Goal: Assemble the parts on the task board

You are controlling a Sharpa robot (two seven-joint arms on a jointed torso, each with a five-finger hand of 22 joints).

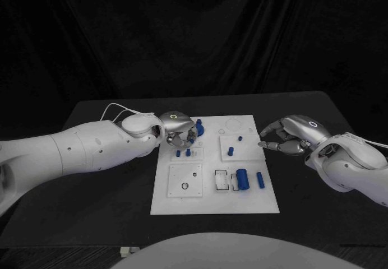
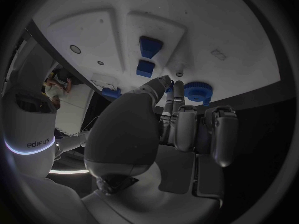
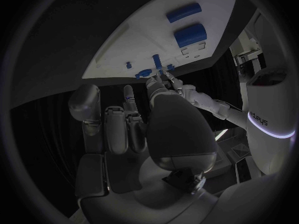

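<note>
Task board (image 1: 243, 202) lies mid-table, blue parts (image 1: 243, 180) scattered on it. Left hand (image 1: 179, 131) hovers over the far-left corner, its grasp unclear; right hand (image 1: 287, 136) waits curled, empty, beside the right edge.

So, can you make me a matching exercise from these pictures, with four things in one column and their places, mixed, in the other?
Things:
1. left hand
2. right hand
3. blue gear
4. thick blue cylinder

Places:
A. at the right edge of the board
B. lying on the near right part of the board, beside a thinner blue rod
C. above the far left part of the board
D. on the board, right beside the left hand's fingers

Pairs: 1-C, 2-A, 3-D, 4-B.
</note>
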